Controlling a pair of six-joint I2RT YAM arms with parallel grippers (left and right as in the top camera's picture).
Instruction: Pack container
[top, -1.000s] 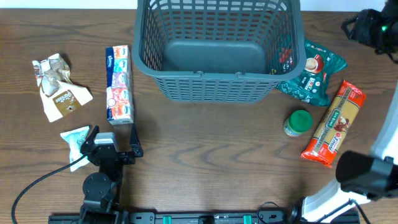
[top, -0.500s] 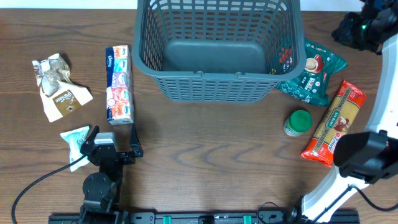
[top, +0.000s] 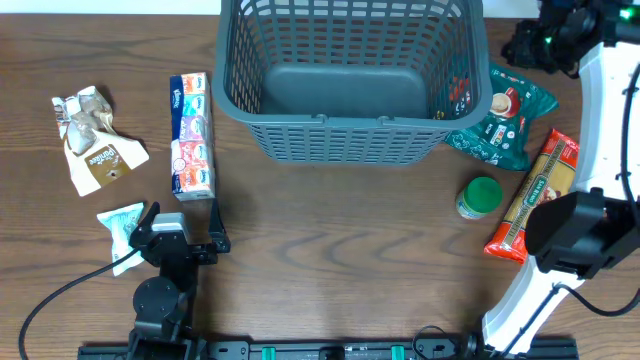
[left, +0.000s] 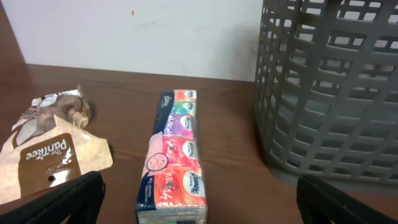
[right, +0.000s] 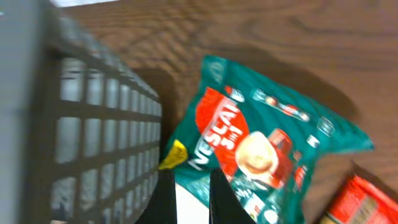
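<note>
The container (top: 340, 140) stood at the far middle of the worktop (top: 330, 250), upright and open at the top, and its solid bottom was bare.

The left jaws were low at the near left of the worktop, well apart from the container, which lay ahead of them and to their right. They were spread wide: in the left wrist view the two dark tips sat at the two bottom corners, with nothing between them. In this view the lattice wall of the container (left: 329, 87) filled the right side. A tissue pack (left: 174, 155) lay straight ahead, and a crumpled brown bag (left: 43, 149) lay to the left of it.

The right jaws were high at the far right, just beside the right wall of the container. In the right wrist view the container (right: 87, 124) rose at the left. The jaws were drawn almost together, with only a narrow slit between them, and they pinched nothing. Under them lay a green Nescafé bag (right: 261, 143), touching the foot of the container. A red pasta pack (top: 535, 200) and a green-lidded jar (top: 480, 196) lay nearer on the right side.
</note>
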